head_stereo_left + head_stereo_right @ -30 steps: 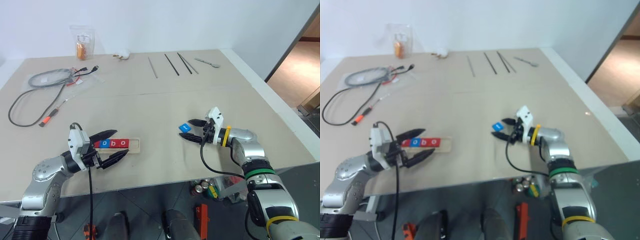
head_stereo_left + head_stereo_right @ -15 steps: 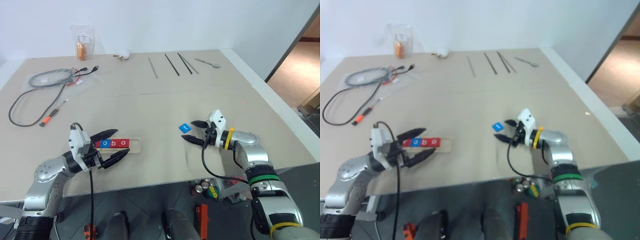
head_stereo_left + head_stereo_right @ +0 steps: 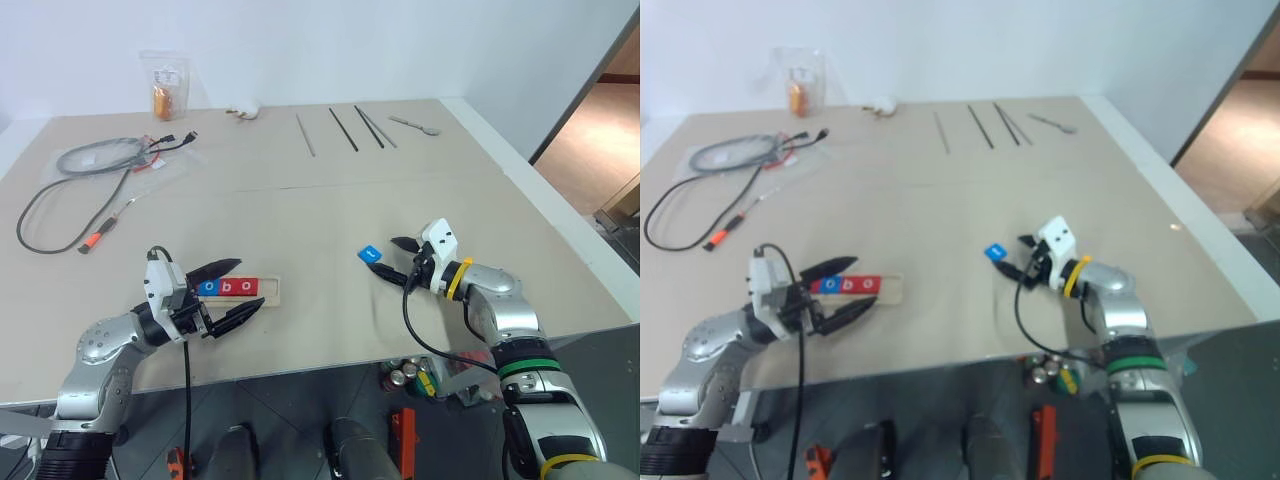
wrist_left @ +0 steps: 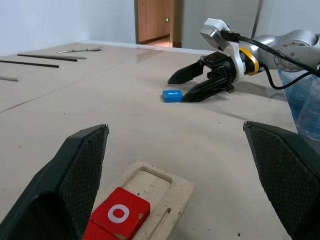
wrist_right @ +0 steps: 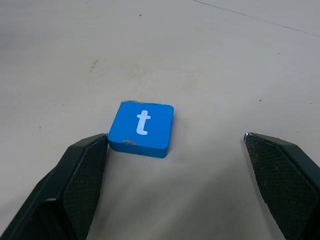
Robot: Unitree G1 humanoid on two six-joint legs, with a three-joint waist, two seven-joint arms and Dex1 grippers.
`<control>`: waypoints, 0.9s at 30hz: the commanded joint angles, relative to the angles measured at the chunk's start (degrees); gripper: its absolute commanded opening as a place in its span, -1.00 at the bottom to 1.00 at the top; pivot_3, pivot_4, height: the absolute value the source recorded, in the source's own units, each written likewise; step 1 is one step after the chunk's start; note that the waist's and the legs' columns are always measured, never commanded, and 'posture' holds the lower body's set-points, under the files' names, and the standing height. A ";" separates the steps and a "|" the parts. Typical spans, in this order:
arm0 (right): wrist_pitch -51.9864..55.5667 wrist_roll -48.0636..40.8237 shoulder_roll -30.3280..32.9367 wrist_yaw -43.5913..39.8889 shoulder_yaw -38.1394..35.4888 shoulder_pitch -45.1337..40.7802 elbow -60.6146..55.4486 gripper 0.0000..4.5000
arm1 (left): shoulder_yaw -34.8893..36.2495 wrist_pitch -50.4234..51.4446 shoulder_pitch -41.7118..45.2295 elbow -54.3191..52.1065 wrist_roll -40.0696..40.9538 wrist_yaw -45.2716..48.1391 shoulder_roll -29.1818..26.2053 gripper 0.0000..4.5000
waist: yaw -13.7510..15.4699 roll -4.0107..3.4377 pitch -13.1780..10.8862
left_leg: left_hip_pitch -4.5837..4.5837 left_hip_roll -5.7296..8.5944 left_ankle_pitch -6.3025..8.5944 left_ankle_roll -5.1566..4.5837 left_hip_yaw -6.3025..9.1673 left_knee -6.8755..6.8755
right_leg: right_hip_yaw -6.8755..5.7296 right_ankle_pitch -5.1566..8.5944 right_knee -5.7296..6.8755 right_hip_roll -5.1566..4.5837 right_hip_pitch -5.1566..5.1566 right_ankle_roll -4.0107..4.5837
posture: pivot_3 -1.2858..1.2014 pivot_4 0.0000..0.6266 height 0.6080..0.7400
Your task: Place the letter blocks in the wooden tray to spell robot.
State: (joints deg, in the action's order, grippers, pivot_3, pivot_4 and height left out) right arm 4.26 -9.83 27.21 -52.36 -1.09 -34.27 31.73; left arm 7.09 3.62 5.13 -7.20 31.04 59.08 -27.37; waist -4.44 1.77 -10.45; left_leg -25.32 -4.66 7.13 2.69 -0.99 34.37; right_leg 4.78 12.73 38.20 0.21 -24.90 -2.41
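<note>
The wooden tray [image 3: 270, 291] lies near the table's front edge, left of centre. Letter blocks sit in its groove, among them a blue o [image 3: 208, 288], a red b [image 3: 228, 287] and a red o [image 4: 120, 214]. The tray's right end [image 4: 161, 181] is bare. My left gripper [image 3: 250, 284] is open, one finger on each side of the tray's row, covering the leftmost tile. A blue t block [image 5: 141, 128] lies flat on the table to the right. My right gripper [image 3: 382, 254] is open just short of it, one fingertip [image 5: 102, 142] touching its corner.
Grey and black cables [image 3: 90, 160] and an orange-handled screwdriver [image 3: 92, 240] lie at the far left. A clear bag [image 3: 165, 88], thin dark rods [image 3: 343, 128] and a spoon [image 3: 415, 125] lie at the back. The table's front edge runs nearer to me than both hands.
My right gripper has swung a little, its wrist drifting right and toward the front edge, still open at the t block. The block, the tray and my left gripper have stayed put.
</note>
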 commanded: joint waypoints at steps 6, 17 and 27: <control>0.72 -1.61 0.60 -1.21 -0.77 -0.78 -3.04 0.88 | 0.00 -1.24 0.47 -0.07 -0.15 -0.21 0.62 1.00 | 0.00 0.00 0.00 | 0.00 0.00 0.00 0.00 -0.01 0.00 | 0.01 0.01 0.00 0.00 0.01 -0.01 | 0.03 -0.52 1.00; 7.79 -0.69 1.77 0.00 1.42 2.97 -14.39 0.88 | -0.36 -1.74 0.17 0.36 -0.69 -0.44 1.65 1.00 | 0.06 0.00 0.00 | -0.02 0.00 0.00 0.00 0.00 -0.01 | 0.01 0.03 0.00 -0.01 0.00 -0.04 | 0.03 -0.52 1.00; 15.84 0.47 -0.68 6.73 3.67 5.34 -21.64 -0.20 | -0.74 -2.29 0.06 0.69 -1.10 -0.78 2.31 1.00 | 0.06 0.00 0.00 | -0.02 0.00 0.00 0.00 -0.04 -0.01 | 0.05 0.02 0.00 -0.01 -0.04 -0.03 | 0.03 -0.52 1.00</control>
State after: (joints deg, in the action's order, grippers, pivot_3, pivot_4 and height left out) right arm 19.80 -9.94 26.30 -46.91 2.46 -29.31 12.88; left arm 6.15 2.40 5.13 -5.99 29.97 58.71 -25.25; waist -4.38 1.77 -10.45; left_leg -25.35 -4.65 7.13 2.69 -1.03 34.37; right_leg 4.83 12.74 38.20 0.21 -24.95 -2.44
